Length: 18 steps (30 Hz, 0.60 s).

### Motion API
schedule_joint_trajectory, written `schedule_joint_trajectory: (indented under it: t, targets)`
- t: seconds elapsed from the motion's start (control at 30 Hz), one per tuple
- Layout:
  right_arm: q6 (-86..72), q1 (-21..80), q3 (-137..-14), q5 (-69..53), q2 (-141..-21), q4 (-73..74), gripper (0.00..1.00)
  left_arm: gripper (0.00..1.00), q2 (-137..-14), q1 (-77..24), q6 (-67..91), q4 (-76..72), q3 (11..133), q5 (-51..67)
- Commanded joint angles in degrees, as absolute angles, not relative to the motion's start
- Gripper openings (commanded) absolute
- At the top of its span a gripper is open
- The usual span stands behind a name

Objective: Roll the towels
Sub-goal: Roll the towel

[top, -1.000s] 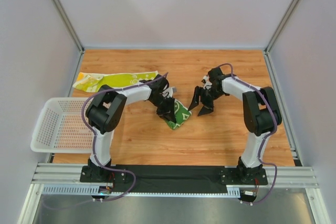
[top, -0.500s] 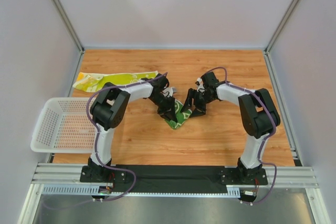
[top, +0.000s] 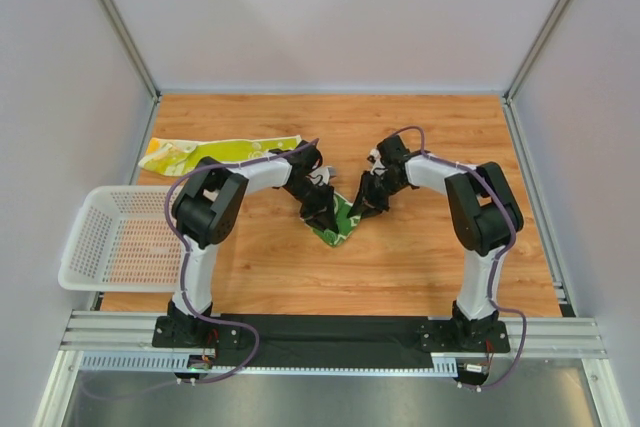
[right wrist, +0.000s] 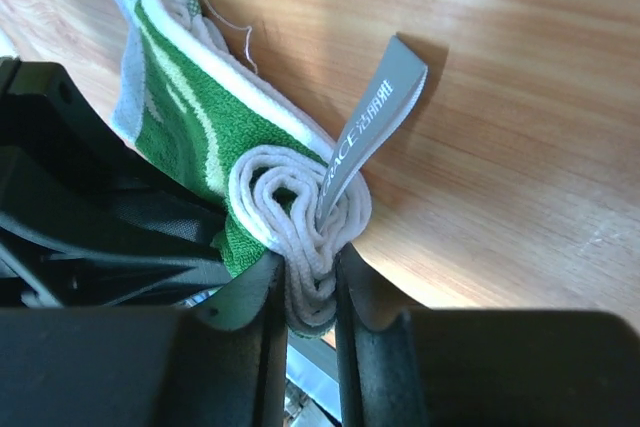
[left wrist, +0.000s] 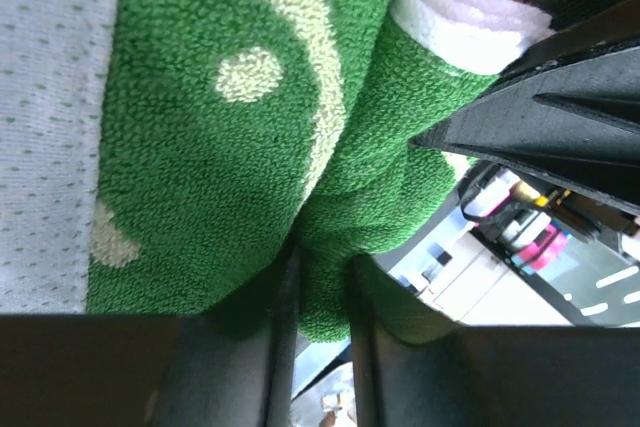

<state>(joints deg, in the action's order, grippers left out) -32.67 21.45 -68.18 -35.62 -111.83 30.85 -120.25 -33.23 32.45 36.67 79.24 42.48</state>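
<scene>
The dark green towel [top: 340, 221] lies rolled up at the middle of the table, held from both sides. My left gripper [top: 318, 209] is shut on a fold of its green pile [left wrist: 230, 147], which fills the left wrist view and bulges between the jaws [left wrist: 322, 282]. My right gripper [top: 363, 204] is shut on the roll's white spiral end [right wrist: 298, 202], pinched between its fingertips [right wrist: 312, 282]. A grey label [right wrist: 372, 122] sticks out of the spiral. The lime-yellow towel [top: 215, 153] lies stretched out flat at the back left, away from both grippers.
A white mesh basket [top: 112, 237] hangs over the table's left edge. Grey walls enclose the wooden table [top: 430, 267] on three sides. The left gripper's black body [right wrist: 90, 207] sits close against the roll in the right wrist view.
My right gripper has moved left to the green roll and shut on its spiral end. The left gripper has kept its place on the towel.
</scene>
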Motion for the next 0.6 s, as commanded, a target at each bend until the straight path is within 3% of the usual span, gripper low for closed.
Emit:
schedule_joint_trajectory:
  t: [0.0, 0.23, 0.57]
  targets:
    - [-30.2, 22.2, -72.2, -31.7, -113.7, 34.8, 0.13, 0.32, -118.6, -33.2, 30.9, 37.5, 78.7, 34.7]
    - [-28.6, 22.2, -76.7, -29.5, -116.5, 42.1, 0.12, 0.51, -114.8, -33.5, 27.7, 41.1, 79.3, 24.9]
    - [-28.1, 22.6, -79.9, -29.2, -117.2, 46.3, 0.11, 0.47, -106.1, -37.5, 23.6, 44.8, 81.2, 1.8]
